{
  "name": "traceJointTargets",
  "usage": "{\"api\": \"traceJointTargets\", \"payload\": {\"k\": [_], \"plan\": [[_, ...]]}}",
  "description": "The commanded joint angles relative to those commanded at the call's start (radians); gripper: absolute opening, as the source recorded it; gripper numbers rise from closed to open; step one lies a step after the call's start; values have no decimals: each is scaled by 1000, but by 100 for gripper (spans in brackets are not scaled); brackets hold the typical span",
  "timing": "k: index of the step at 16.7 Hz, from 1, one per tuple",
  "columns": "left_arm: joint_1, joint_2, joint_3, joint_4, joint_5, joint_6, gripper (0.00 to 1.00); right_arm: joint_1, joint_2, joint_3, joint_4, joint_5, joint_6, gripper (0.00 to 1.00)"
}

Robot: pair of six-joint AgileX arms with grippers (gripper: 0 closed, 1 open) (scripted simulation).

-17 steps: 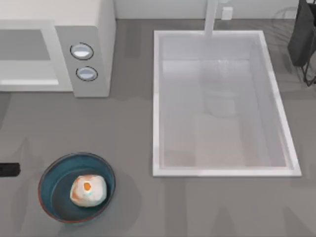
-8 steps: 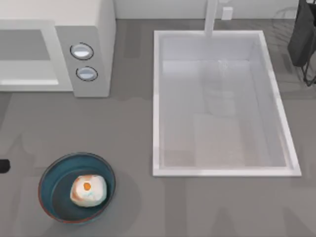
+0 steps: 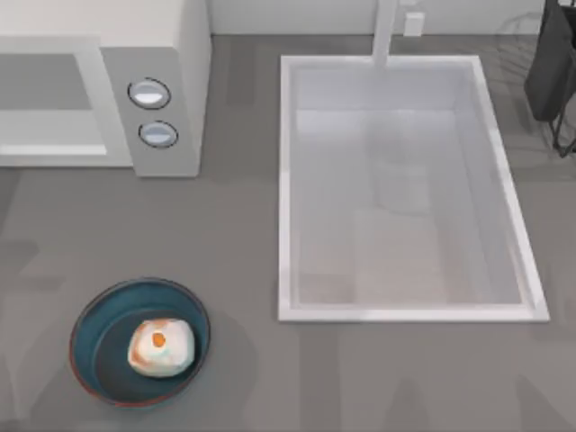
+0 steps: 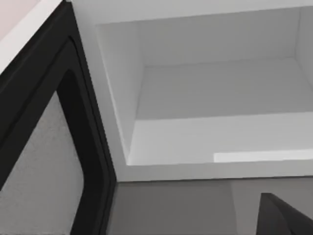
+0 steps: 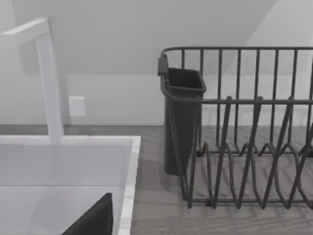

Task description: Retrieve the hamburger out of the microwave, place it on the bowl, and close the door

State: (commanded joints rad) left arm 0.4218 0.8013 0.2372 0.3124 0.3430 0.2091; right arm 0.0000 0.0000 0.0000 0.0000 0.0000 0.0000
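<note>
The hamburger sits inside the blue bowl at the near left of the grey counter. Behind it the microwave stands with its cavity empty and its dark-framed door swung open, close to my left wrist. I cannot tell whether my left or right fingers are open or closed. Closing the door is what remains, I judge; a push too near the hinge could slip off or shove the microwave. To the right lie a white sink and a dark dish rack.
</note>
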Motion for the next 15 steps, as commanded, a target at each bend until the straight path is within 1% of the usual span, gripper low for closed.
{"api": "traceJointTargets", "payload": {"k": [2, 5, 7, 9, 12, 15], "plan": [[115, 139, 177, -155, 74, 101, 0, 0, 0, 0, 0, 0, 0, 100], [286, 369, 497, -420, 173, 261, 0, 0, 0, 0, 0, 0, 0, 100], [388, 525, 706, -598, 226, 372, 0, 0, 0, 0, 0, 0, 0, 100], [476, 675, 878, -758, 268, 479, 0, 0, 0, 0, 0, 0, 0, 100], [568, 852, 1055, -952, 310, 615, 0, 0, 0, 0, 0, 0, 0, 100], [620, 947, 1146, -1060, 328, 702, 0, 0, 0, 0, 0, 0, 0, 100]]}}
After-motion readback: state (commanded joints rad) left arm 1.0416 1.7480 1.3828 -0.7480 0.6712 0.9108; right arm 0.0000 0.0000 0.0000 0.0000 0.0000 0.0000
